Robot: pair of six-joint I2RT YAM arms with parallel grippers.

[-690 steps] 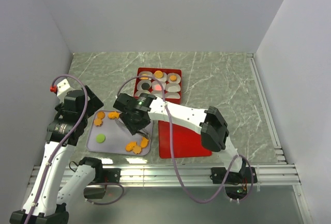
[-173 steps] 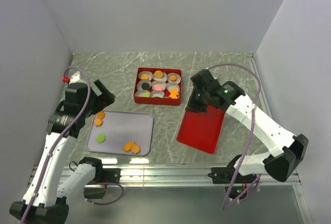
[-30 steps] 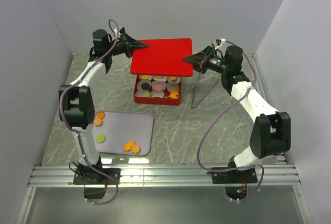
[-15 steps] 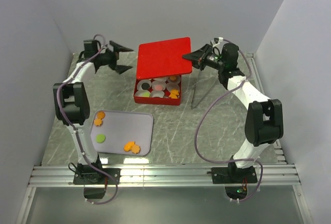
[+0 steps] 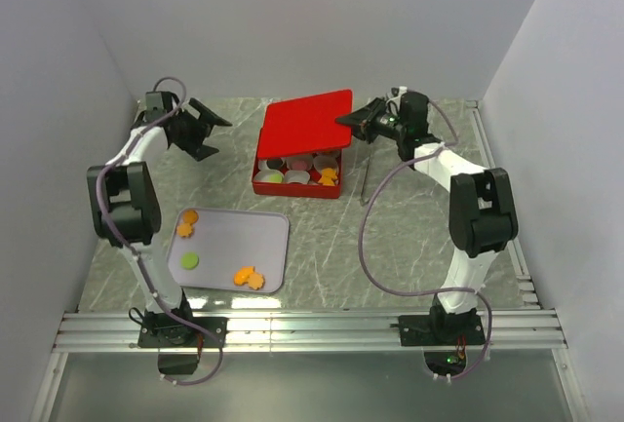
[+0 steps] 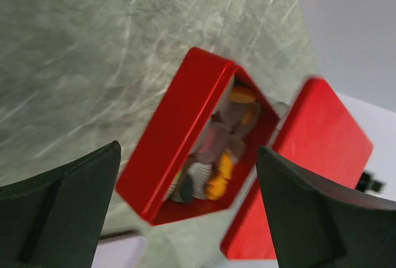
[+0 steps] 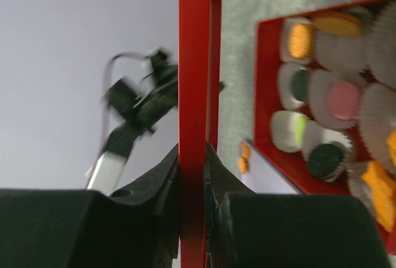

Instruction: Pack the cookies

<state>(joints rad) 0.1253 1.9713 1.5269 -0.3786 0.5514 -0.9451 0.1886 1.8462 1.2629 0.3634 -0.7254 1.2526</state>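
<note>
- Overhead, the right pincer (image 5: 353,122) clamps the lid (image 5: 304,122), tilted over the box (image 5: 283,188), apparently to close it; cookies (image 5: 249,277) lie on the tray (image 5: 278,237).
- Left wrist: the left pincer (image 6: 188,149) gapes wide and empty, clear of the lid.
- Right wrist: the lid's edge sits pinched tight; other cookies sit in cups (image 7: 377,113) in the box.

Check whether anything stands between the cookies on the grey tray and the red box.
No: the flat red lid, held by the right gripper, hangs tilted over the red box, hiding its far part; the near white paper cups show.
</note>
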